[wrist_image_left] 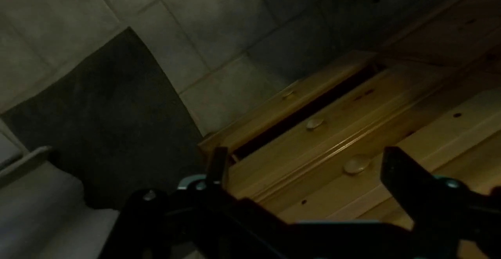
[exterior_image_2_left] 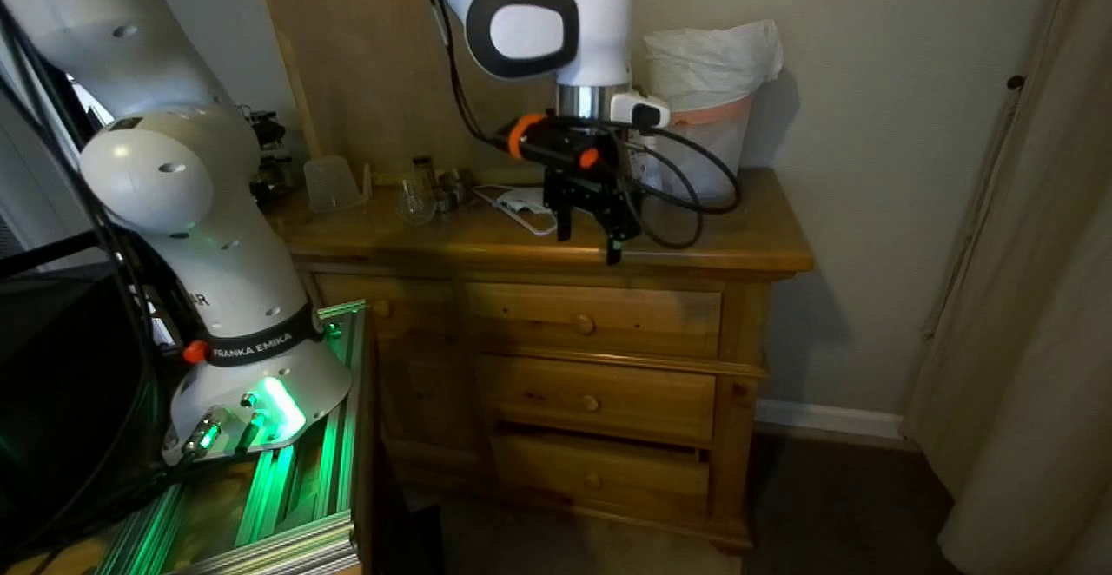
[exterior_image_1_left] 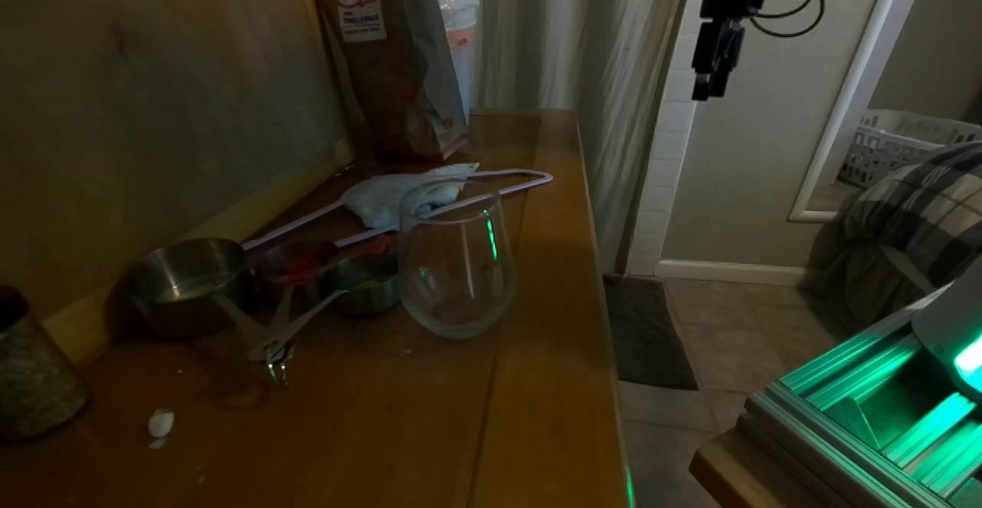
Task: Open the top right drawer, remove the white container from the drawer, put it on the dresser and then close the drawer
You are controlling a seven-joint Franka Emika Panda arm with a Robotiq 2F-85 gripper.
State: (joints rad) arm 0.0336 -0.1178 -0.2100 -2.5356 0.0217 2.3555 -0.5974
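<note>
Wrist view: our blk two-finger pincer (wrist_image_left: 305, 160) apart; brown-wood top R drawer (wrist_image_left: 355, 164) lies down & inward, under front edge of glossy brown-wood dresser (exterior_image_1_left: 556, 400).

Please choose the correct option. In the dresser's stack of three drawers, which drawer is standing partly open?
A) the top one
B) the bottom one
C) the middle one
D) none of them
B, because the bottom drawer shows a dark gap along its upper edge in an exterior view and in the wrist view, while the top right drawer and the middle drawer show no such gap.
</note>
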